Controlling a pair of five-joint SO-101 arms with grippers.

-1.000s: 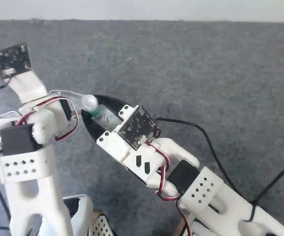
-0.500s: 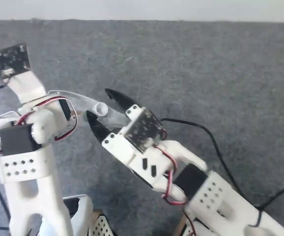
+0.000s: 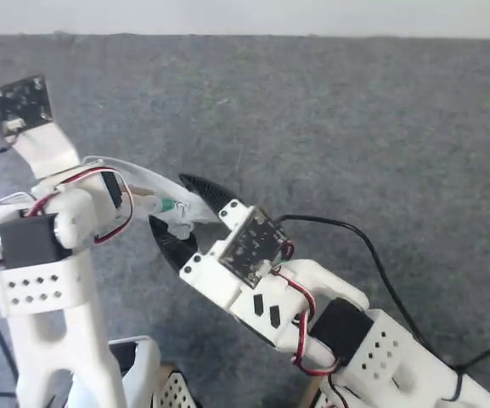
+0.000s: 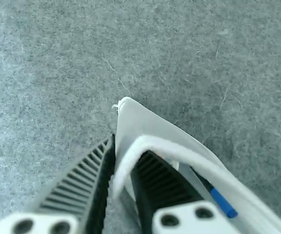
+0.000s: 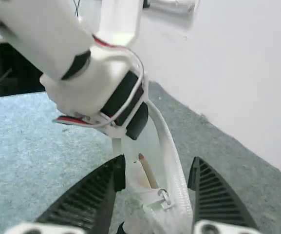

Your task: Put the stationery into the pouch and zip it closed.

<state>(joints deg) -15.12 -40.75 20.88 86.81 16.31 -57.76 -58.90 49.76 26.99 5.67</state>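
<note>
A clear pouch with a white zip band hangs above the grey carpet. My left gripper is shut on its zip edge; a blue item shows inside the pouch. In the high view the left arm stands at the left and the pouch stretches from it toward the right gripper. That gripper is open, one black finger on each side of the pouch's end, where a green-marked item lies. The right wrist view shows the right gripper straddling the pouch, with a zip pull and a wooden pencil tip.
Grey carpet covers the table, with open room to the far side and right. A black cable trails beside the right arm. A white wall stands behind the table edge.
The right arm has drawn back toward the near side, its fingers staying open around the pouch's end. The pouch end has sagged and stretched out flatter. The left arm has kept still.
</note>
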